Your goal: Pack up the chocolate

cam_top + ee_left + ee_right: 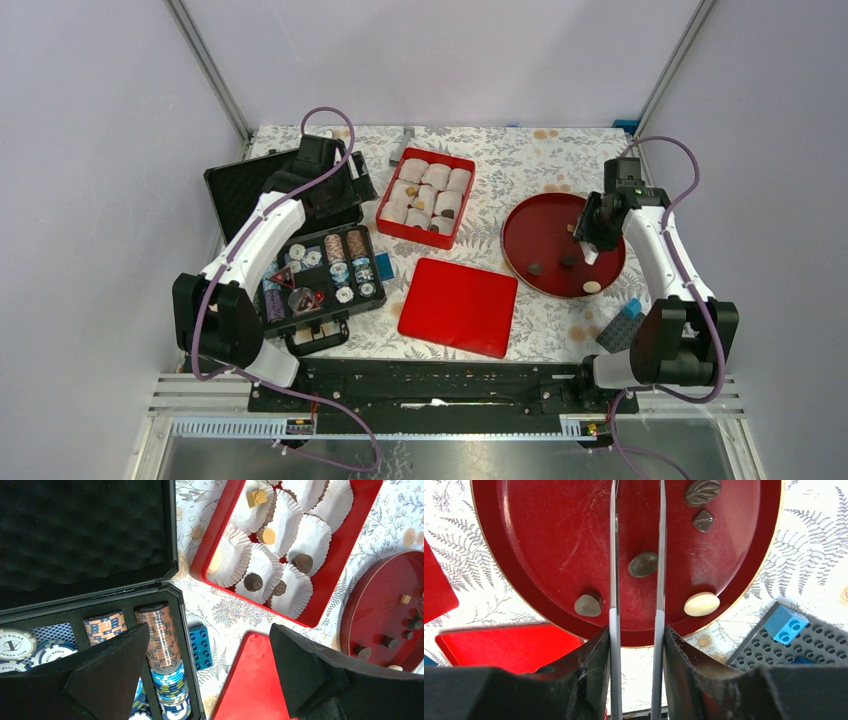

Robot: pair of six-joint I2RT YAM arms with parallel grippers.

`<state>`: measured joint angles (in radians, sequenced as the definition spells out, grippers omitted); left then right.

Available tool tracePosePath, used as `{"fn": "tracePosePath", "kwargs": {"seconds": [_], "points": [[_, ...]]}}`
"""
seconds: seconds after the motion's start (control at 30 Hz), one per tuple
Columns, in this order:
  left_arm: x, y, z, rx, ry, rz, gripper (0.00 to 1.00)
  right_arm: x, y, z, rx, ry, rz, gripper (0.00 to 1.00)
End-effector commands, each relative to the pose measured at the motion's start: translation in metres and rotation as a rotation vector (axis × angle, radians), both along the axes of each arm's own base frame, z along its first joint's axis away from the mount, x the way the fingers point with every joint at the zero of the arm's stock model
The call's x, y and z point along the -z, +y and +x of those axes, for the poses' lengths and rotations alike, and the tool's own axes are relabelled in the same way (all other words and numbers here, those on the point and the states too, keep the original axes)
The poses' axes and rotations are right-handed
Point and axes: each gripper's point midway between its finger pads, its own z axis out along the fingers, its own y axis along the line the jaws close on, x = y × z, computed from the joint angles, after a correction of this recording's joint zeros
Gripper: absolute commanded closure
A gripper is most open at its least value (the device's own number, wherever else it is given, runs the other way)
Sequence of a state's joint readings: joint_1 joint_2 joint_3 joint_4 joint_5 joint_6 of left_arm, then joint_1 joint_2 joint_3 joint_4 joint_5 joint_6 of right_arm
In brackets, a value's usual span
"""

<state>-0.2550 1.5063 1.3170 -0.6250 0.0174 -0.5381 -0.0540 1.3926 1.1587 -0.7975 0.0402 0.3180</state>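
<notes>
Chocolates lie on the round dark-red plate (535,225): a dark oval (642,564), a mid-brown lump (588,605), a pale one (701,604), and two dark ones (702,492) at the far side. My right gripper (636,630) is shut on grey metal tongs (613,555). The tong blades stand apart on either side of the dark oval. The red box (462,228) holds white paper cups, some with chocolates (253,581) in them. My left gripper (209,626) is open and empty, above the gap between the black case and the red lid.
An open black case (322,274) with striped chips lies at the left. A flat red lid (458,306) lies at the front centre, with a blue brick (201,646) beside it. A grey studded plate (804,650) with a blue brick sits at the right front.
</notes>
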Motion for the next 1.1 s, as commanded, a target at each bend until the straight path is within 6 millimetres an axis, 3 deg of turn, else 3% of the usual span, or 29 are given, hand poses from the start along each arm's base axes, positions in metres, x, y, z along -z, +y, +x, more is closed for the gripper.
{"fn": "tracePosePath", "kwargs": {"seconds": [0.0, 0.53, 1.07], "points": [[-0.028, -0.002, 0.012, 0.013, -0.102, -0.021, 0.01, -0.001, 0.009, 0.017, -0.042, -0.039, 0.051, 0.54], [-0.030, -0.001, 0.010, -0.003, -0.105, -0.030, 0.01, 0.021, 0.003, 0.013, -0.098, 0.033, 0.007, 0.57], [-0.027, -0.002, 0.010, -0.002, -0.097, -0.033, 0.01, 0.018, -0.002, -0.003, -0.106, 0.076, -0.022, 0.60]]}}
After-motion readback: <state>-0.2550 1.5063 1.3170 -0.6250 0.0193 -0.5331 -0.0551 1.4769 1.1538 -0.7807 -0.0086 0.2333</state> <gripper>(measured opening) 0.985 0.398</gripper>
